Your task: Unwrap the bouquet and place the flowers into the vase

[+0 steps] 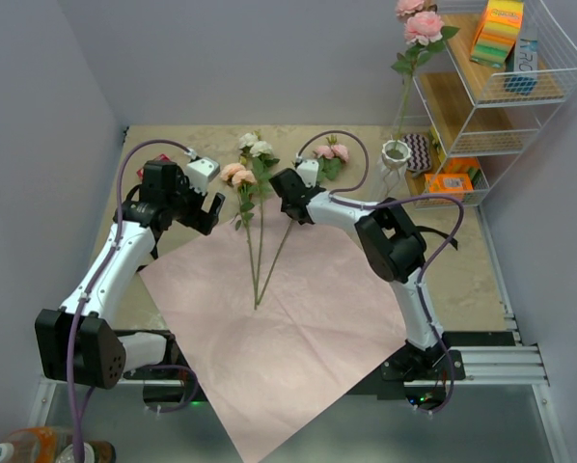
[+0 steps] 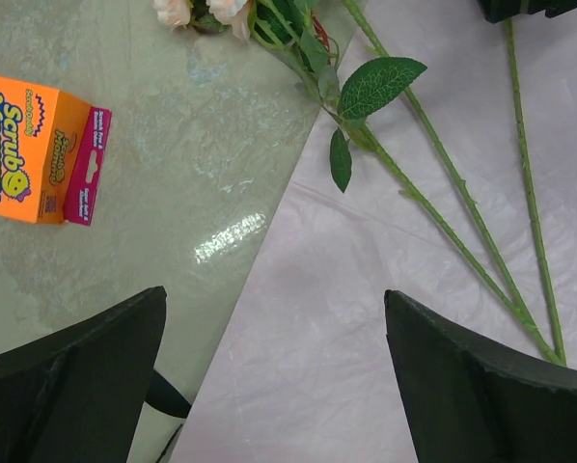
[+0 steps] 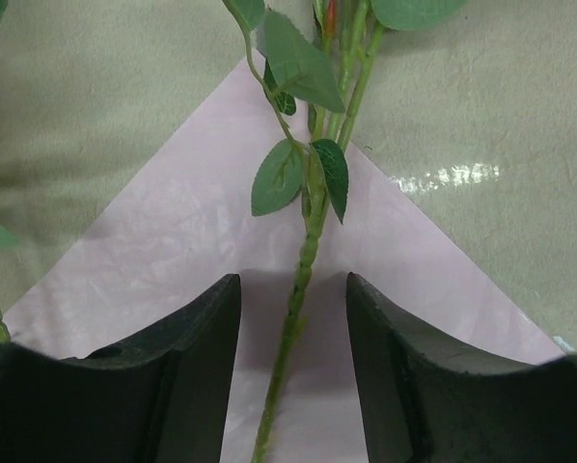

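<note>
the table (image 1: 211, 140) carries the paper (image 1: 298, 328), spread out flat with its pale pink side up. judged from that, the unwrapping is done. no cone is left around anything, and i cannot make out the ribbon.

the flowers (image 1: 255, 260) are what is left. three stems lie on the paper, meeting near its middle and fanning out toward the far edge, with the heads past the paper on the bare table: a white head (image 1: 255, 147), a peach head (image 1: 237, 175) and a pink head (image 1: 331, 151). one tall pink flower (image 1: 423, 26) already stands in the vase (image 1: 395, 152), which sits far right, just beside the wire rack (image 1: 520, 106). so roughly one flower is in and three are still to go.

the right gripper (image 1: 290, 207) is low over the paper's far corner, on the stem that leads to the pink head. from its wrist, that stem (image 3: 303, 260) runs up between the fingers (image 3: 202, 328), which stand close on either side with a little paper showing in each gap — around it, not yet clamped on it. this looks like the start of the next pick.

the left gripper (image 1: 209, 212) hangs over the paper's left edge, its fingers (image 2: 86, 357) spread wide and holding nothing, well apart from the stems.
</note>
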